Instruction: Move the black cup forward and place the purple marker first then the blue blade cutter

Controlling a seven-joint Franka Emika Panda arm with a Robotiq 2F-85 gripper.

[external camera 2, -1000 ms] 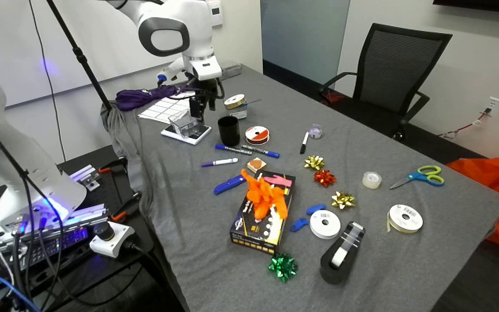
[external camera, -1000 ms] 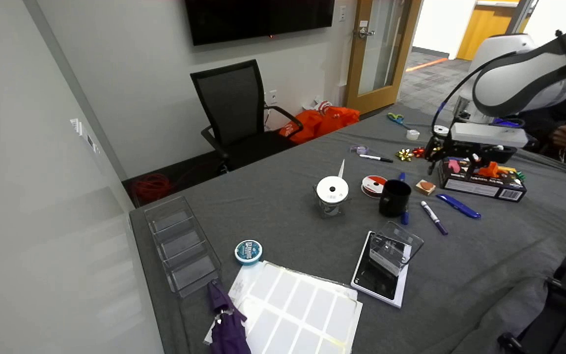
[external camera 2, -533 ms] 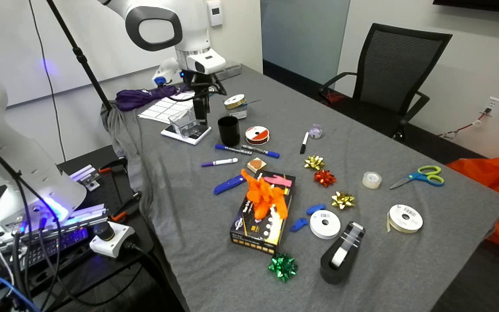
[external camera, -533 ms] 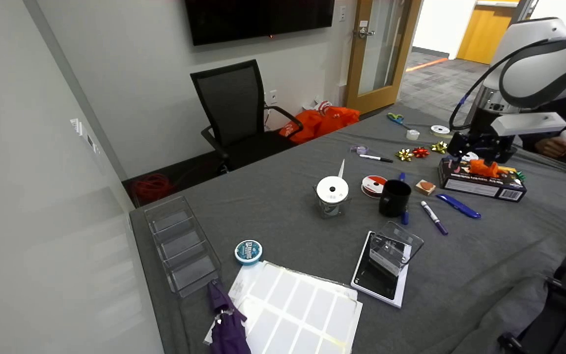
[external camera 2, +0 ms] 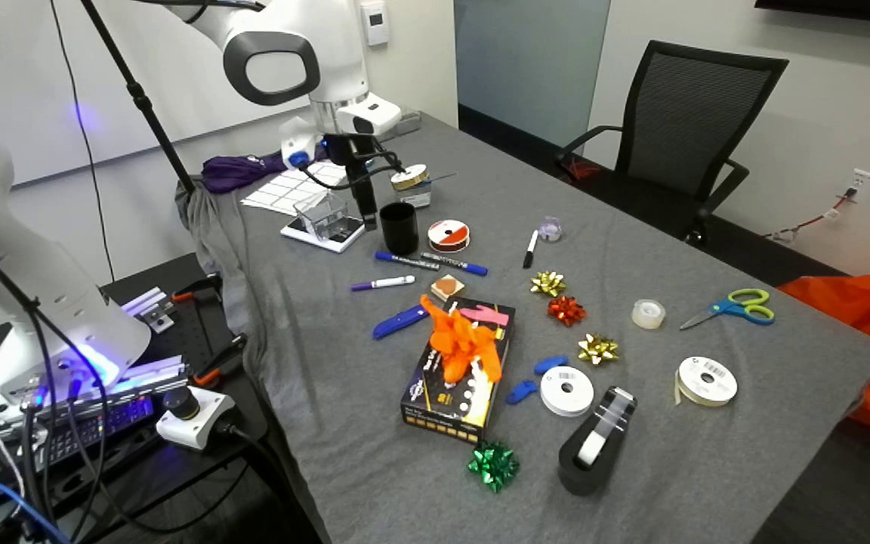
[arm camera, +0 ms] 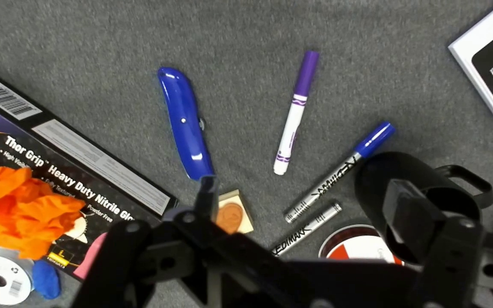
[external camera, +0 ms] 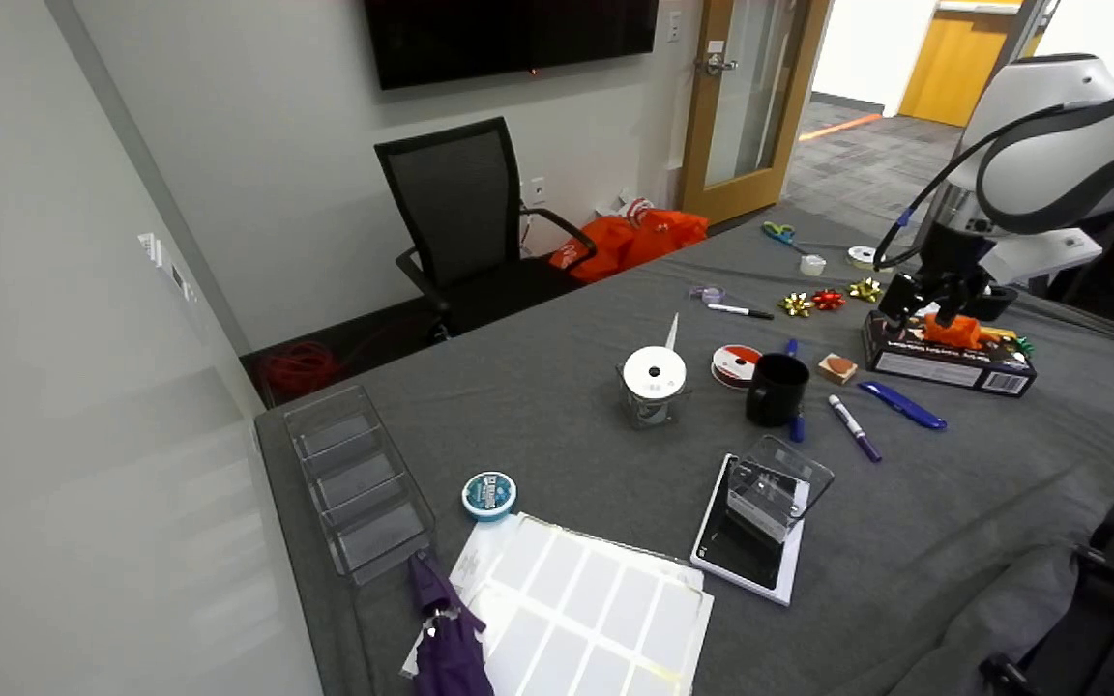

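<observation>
The black cup stands upright on the grey table in both exterior views; its handle shows in the wrist view. The purple marker, white with a purple cap, lies near it in both exterior views. The blue blade cutter lies beyond the marker, beside the glove box. My gripper is open and empty above the table. In the wrist view one fingertip overlaps the cutter's end and the other overlaps the cup. It also shows in an exterior view.
Two blue-capped markers lie against or near the cup. A red ribbon spool, a wooden stamp and a glove box with an orange glove are close by. A clear holder on a white tablet-like box stands near the cup.
My gripper has shifted and turned, and has stayed at about the same height over the last half second. The table's objects have not moved. A hand with a white ring at the right edge no longer shows.
</observation>
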